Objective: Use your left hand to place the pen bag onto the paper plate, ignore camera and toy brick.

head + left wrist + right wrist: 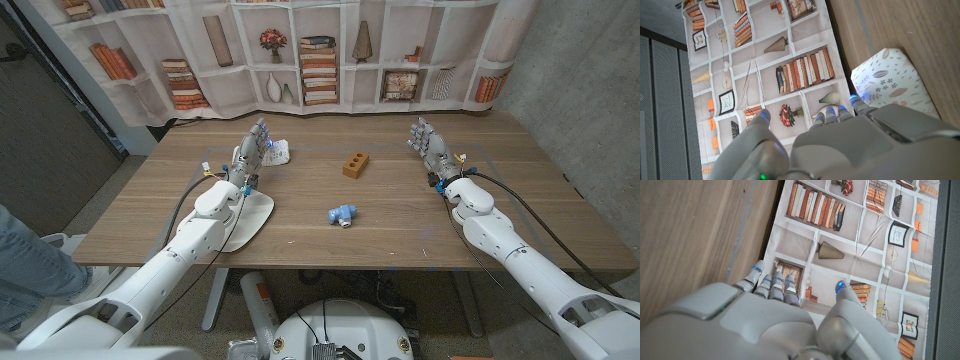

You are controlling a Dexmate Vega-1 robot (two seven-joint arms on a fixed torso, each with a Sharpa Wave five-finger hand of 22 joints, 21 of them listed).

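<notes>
On paper plate (250,222): nothing.

This looks like a robotics lab or test room rather than a home. A plain rectangular wooden tabletop (400,215) stands alone, and along its far edge hangs a printed fabric backdrop (330,50) picturing bookshelves, vases and framed prints, not real furniture. Bare grey concrete wall (585,70) rises beside its right edge, and a dark panel, possibly a door, (40,120) stands off its left edge.
</notes>
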